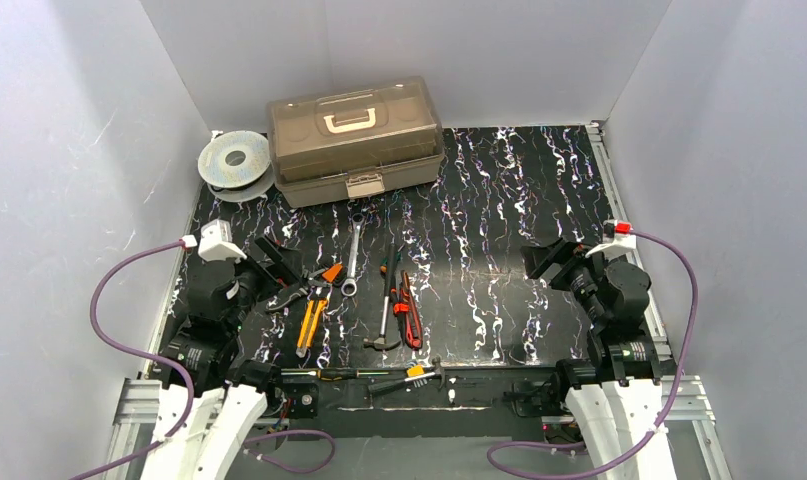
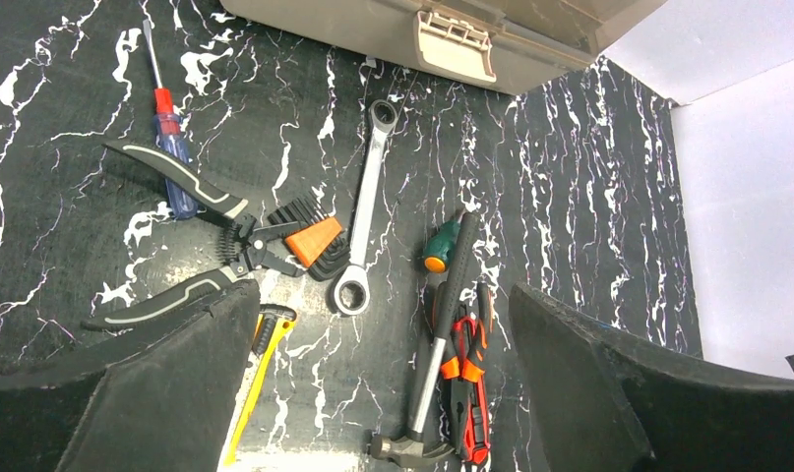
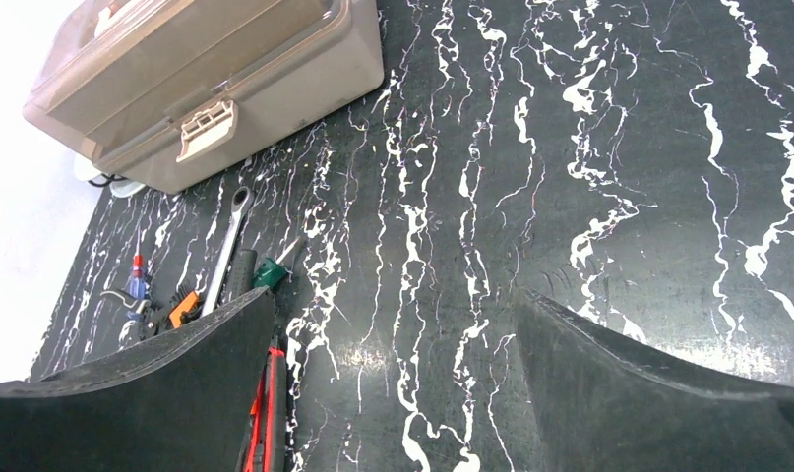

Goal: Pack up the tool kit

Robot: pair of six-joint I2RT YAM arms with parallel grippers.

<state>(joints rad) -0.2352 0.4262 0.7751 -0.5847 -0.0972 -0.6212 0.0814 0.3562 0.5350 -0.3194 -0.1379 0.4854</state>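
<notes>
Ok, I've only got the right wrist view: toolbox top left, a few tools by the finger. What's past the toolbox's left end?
Observer: A round grey spool lies flat beside the toolbox there.
Operator: And the left tool?
Observer: The left tool is open and holding nothing, left of the wrench.
Operator: Any hammer?
Observer: Yes, a hammer lies beside the red pliers, head toward the arms' bases.

In the left wrist view the toolbox (image 2: 353, 25) is cut off at twelve o'clock; a finger (image 2: 166, 393) of the left end effector (image 2: 381, 295) half-hides a yellow-handled tool (image 2: 262, 366).
</notes>
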